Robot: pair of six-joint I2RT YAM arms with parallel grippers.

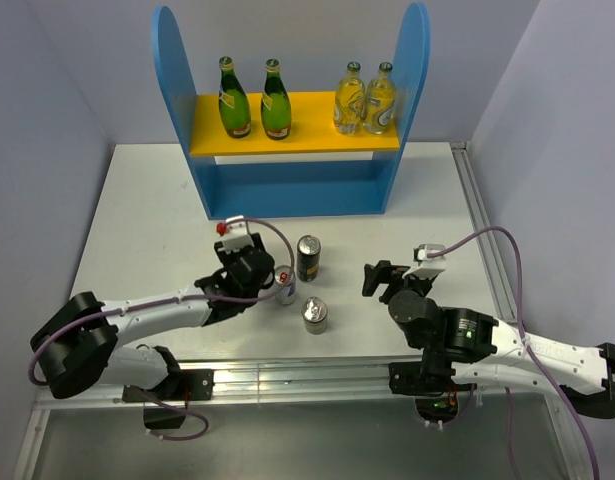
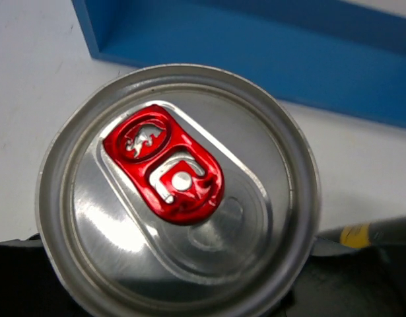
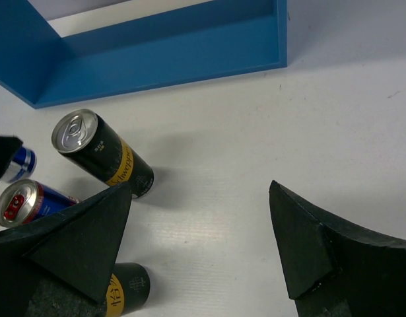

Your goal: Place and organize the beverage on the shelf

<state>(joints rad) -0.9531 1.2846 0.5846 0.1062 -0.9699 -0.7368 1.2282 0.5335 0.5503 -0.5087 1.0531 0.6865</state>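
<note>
The left gripper [image 1: 275, 282] is closed on a silver-blue can [image 2: 176, 191], whose lid hides nearly all of both fingers. The right gripper [image 3: 203, 238] gapes wide with nothing between its fingers. A dark can [image 3: 103, 155] stands beyond one finger, which half covers a second dark can [image 3: 127, 287]. The shelf [image 3: 156, 49], farther ahead, is cut off at the top.

The top view looks steeply down from above the near edge, taking in the whole tabletop [image 1: 137, 220] with the shelf [image 1: 287, 190] at the far side. The left wrist view sits very close over the top of a can [image 2: 176, 191]. The right wrist view looks low across the tabletop. All three share the shelf's blue base.
</note>
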